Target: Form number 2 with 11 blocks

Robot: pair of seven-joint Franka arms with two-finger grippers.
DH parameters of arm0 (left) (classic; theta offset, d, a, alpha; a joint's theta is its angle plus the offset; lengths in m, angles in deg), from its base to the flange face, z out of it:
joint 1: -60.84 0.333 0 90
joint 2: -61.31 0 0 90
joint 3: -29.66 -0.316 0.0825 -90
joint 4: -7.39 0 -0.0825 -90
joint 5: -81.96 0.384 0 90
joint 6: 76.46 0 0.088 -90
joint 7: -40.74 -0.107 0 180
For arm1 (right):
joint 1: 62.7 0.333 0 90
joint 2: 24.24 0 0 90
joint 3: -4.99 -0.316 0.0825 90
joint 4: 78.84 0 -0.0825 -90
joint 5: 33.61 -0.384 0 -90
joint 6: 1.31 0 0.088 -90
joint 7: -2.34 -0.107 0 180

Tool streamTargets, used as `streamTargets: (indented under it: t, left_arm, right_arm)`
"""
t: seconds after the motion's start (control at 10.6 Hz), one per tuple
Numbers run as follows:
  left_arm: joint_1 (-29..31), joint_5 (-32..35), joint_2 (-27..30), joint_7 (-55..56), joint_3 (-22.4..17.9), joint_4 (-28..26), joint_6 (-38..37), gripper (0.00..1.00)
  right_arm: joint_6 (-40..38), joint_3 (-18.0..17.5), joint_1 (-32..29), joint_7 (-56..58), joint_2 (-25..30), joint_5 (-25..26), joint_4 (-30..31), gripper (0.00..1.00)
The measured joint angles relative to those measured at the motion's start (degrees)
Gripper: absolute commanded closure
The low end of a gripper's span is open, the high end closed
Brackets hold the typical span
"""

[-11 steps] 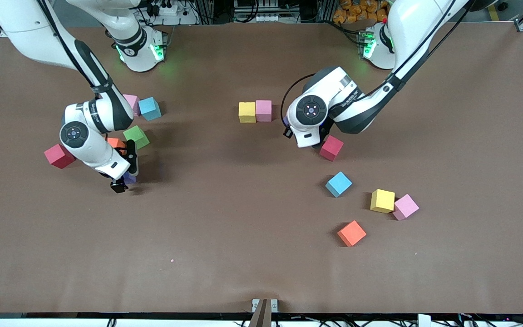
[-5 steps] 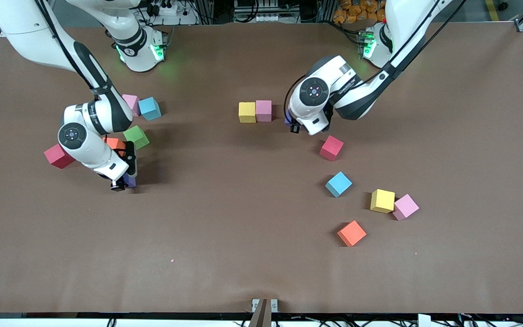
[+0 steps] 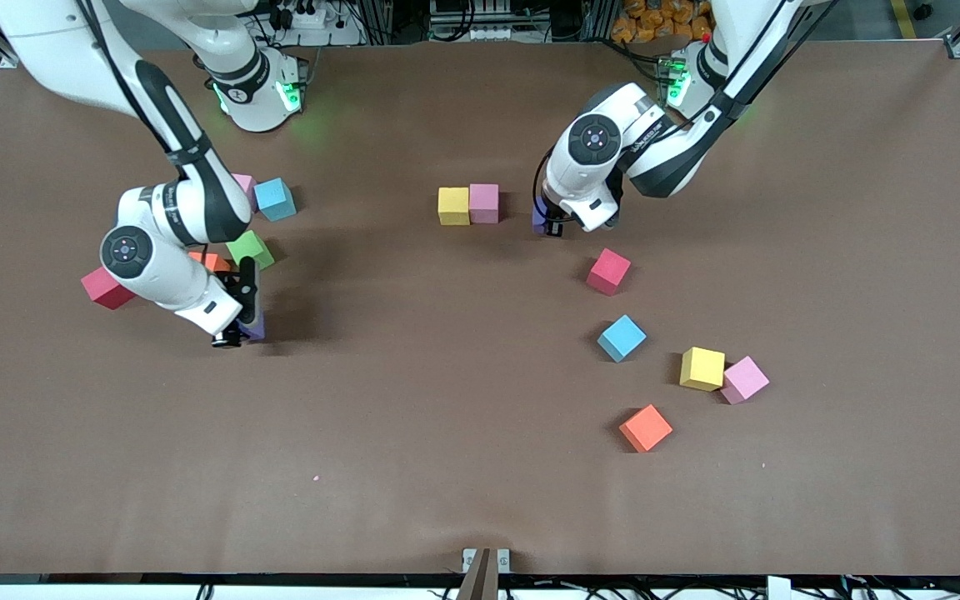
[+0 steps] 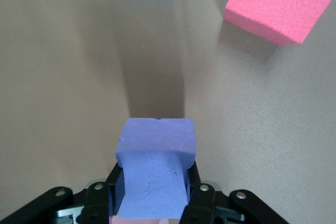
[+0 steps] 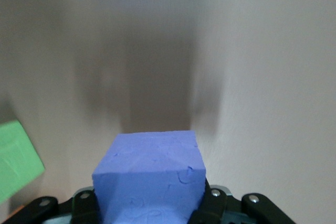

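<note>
Both arms reach out above the surface, the left end effector [image 3: 548, 223] at upper centre and the right end effector [image 3: 240, 332] at mid-left each clamped on a purple cube.

Hidden and cut-off parts at this moment

You saw only slivers of both purple blocks [image 3: 539, 220] [image 3: 255, 327] from the front, each masked by its wrist; the orange block [image 3: 212, 261] and a pink block [image 3: 244, 182] lay partly under the right arm, and in the wrist views the pink cube [image 4: 273, 6] and green cube [image 5: 16, 158] were cropped by the frame edges
</note>
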State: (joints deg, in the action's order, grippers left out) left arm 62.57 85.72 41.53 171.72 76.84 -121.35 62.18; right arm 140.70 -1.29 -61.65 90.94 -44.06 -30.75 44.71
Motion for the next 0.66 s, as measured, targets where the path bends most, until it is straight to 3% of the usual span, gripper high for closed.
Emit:
streamTargets:
  t: [0.66]
  left_arm:
    - [-0.9, -0.2, 0.0, 3.8, 1.4, -6.3, 14.7, 0.76]
  right_arm:
    - [-1.0, 0.1, 1.9, -0.2, 0.1, -0.6, -2.5, 0.70]
